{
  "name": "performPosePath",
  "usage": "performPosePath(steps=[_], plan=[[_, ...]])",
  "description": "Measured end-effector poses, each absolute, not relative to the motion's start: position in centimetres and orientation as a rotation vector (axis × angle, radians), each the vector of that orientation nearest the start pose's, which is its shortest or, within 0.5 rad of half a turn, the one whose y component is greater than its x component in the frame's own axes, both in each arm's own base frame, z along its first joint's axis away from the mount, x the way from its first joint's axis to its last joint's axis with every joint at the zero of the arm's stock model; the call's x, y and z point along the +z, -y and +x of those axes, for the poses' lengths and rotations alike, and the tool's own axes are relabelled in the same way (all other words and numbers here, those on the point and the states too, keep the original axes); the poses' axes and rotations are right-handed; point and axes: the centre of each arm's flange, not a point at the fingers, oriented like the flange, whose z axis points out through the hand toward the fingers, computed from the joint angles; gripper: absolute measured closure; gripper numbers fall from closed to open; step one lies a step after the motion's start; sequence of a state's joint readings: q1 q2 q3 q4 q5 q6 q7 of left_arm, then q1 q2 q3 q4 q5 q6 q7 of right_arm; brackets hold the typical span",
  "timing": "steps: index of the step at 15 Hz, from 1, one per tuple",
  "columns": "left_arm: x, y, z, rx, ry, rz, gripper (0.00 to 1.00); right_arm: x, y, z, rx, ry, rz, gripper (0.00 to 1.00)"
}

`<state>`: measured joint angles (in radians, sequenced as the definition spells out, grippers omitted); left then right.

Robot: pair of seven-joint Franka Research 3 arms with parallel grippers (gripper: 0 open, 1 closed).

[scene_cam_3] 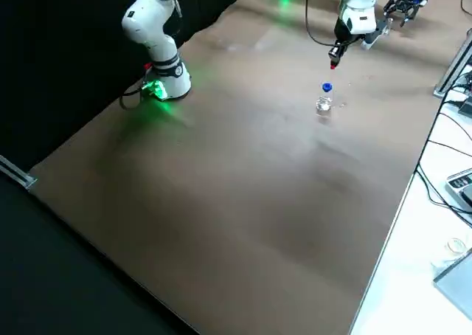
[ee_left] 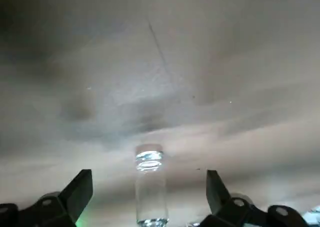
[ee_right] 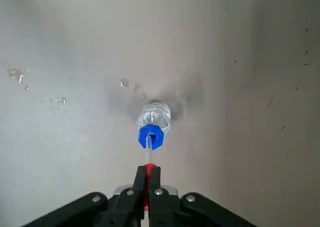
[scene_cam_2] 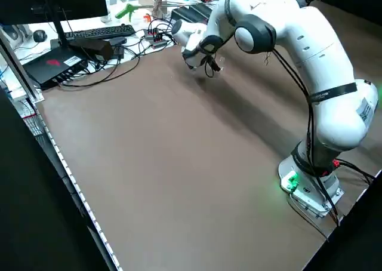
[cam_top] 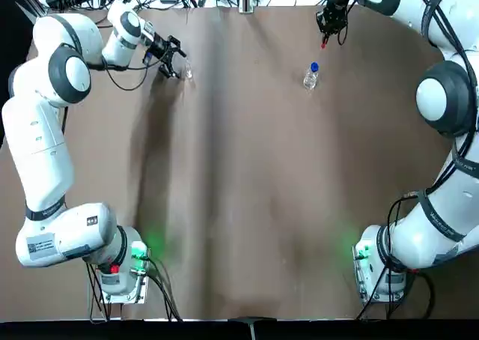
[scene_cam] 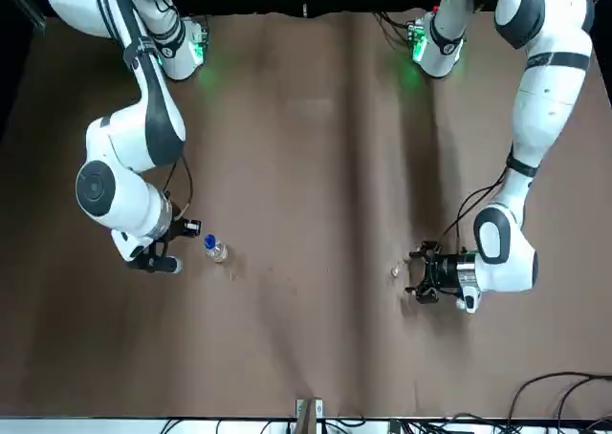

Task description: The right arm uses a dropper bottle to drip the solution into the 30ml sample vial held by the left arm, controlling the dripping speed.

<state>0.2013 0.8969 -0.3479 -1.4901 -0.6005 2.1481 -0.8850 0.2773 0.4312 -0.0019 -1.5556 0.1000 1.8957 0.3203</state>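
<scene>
The dropper bottle (cam_top: 310, 78) (ee_right: 154, 118) stands upright on the brown table at the far right, clear with a blue collar. My right gripper (ee_right: 148, 174) (cam_top: 326, 34) hangs just above it, shut on its red dropper top (ee_right: 149, 168). The thin tube runs down to the collar, and its end cannot be made out. The sample vial (ee_left: 150, 187) (scene_cam: 397, 270) stands upright at the far left. My left gripper (cam_top: 177, 58) (scene_cam: 421, 274) sits low beside it and is open. Its fingers (ee_left: 80, 187) flank the vial without touching it.
Small drops of liquid (ee_right: 129, 83) lie on the table around the bottle. A keyboard (scene_cam_2: 98, 32), cables and boxes sit on the desk past the table's far edge. Both arm bases glow green at the near edge (cam_top: 138, 252).
</scene>
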Motion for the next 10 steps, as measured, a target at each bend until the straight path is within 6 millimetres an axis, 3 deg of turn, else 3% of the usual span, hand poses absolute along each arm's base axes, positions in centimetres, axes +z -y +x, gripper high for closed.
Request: performPosePath(steps=[6,10], plan=[[21.6,7.9,69.4,-0.675,-1.425,2.327,0.0,39.1,-18.8,64.2,0.182,-0.127,-3.074,0.96],[26.0,8.3,68.4,-0.644,-1.323,2.58,0.0,39.0,-18.8,64.0,0.212,-0.125,-3.077,0.96]])
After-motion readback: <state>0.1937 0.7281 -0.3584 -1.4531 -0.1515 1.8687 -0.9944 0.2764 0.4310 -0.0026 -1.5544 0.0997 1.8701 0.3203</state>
